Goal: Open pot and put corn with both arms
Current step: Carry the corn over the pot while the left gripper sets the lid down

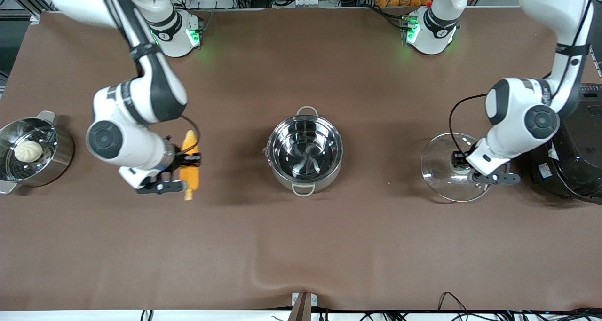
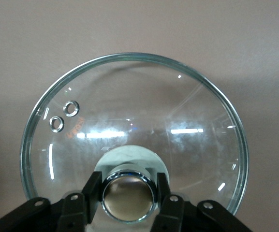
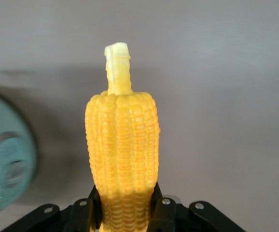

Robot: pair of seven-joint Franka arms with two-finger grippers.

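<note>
The steel pot stands open and empty at the middle of the table. Its glass lid is toward the left arm's end of the table. My left gripper is shut on the lid's metallic knob, one finger on each side; the lid is low over the brown table or resting on it. My right gripper is shut on the yellow corn cob between the pot and the steamer pot. In the right wrist view the gripper clamps the cob, pale stub pointing away.
A steel steamer pot with a white bun stands at the right arm's end of the table. A big black rice cooker stands at the left arm's end, close beside the lid and the left arm's wrist.
</note>
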